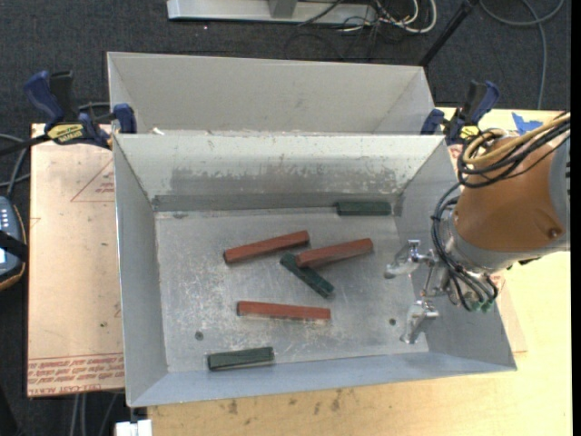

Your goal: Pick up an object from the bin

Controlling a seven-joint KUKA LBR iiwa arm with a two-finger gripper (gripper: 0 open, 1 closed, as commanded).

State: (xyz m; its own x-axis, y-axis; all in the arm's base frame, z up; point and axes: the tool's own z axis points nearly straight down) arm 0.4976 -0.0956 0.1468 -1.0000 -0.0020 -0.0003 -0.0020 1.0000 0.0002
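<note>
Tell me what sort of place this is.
Probably a robotics lab or test cell, not a home or shop. A robot arm reaches into a grey metal bin that holds a few red-brown bars and dark green bars. Loose cables lie across the dark carpet.

Orange cover (508, 209), cables (465, 284), silver end effector (404, 300)

Upper end of mid-bin dk green bar (310, 278) under rightmost red bar (334, 252)
</note>
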